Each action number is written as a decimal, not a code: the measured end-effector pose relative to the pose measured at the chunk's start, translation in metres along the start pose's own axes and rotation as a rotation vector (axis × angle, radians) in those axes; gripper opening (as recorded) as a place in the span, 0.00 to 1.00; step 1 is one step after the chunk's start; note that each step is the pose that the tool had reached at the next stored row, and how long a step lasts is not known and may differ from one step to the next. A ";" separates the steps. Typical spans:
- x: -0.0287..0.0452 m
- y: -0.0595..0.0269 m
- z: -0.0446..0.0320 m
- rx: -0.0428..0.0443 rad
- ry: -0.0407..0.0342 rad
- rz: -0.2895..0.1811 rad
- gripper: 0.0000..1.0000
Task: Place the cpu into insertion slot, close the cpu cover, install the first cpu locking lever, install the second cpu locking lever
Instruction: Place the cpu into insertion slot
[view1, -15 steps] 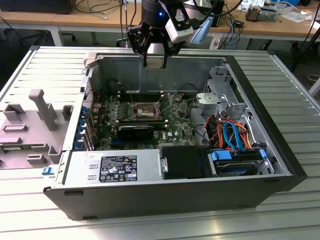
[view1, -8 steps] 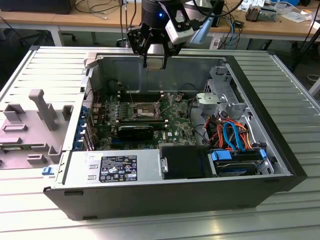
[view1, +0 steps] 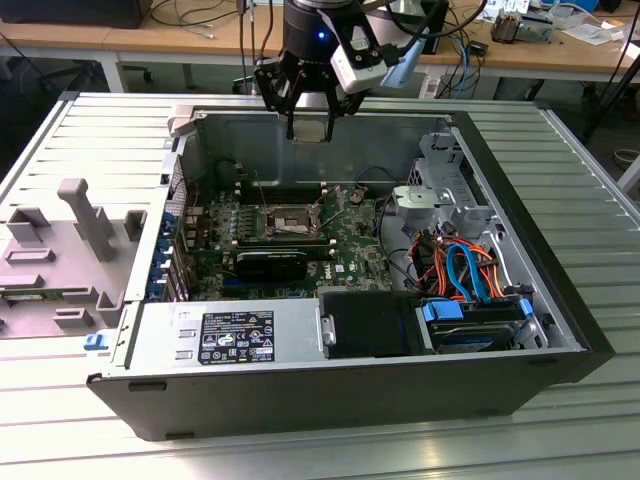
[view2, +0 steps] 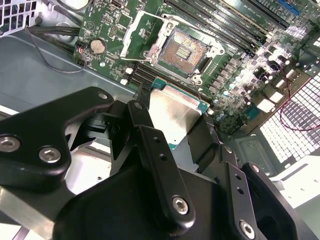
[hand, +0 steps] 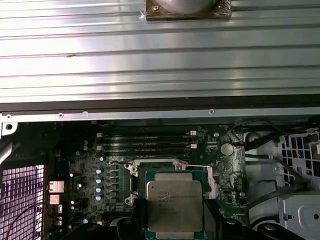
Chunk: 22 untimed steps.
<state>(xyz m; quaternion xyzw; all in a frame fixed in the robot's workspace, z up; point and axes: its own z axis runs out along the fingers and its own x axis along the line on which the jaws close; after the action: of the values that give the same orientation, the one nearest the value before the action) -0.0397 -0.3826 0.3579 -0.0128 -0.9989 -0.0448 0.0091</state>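
Observation:
My gripper hangs over the back wall of the open computer case, shut on the cpu. In both wrist views the cpu shows as a flat silver square with a green edge, pinched between two black fingers. The insertion slot lies bare on the green board below and ahead of the chip, its contact field exposed. The cpu cover stands swung open beside the slot. A thin lever wire lies next to the slot.
The case lies open on a ribbed metal table. Memory slots run beside the socket. A power supply, drive bay and orange and blue cables fill the front. Grey fixtures sit at the exterior view's left.

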 end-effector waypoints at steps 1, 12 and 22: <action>-0.0001 -0.0008 0.0017 0.0000 0.0000 0.000 0.54; -0.0002 -0.0015 0.0048 0.0002 -0.0001 0.000 0.54; -0.0002 -0.0018 0.0080 0.0006 -0.0001 0.000 0.54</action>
<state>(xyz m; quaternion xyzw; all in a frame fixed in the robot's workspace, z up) -0.0397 -0.3837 0.3498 -0.0128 -0.9989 -0.0445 0.0091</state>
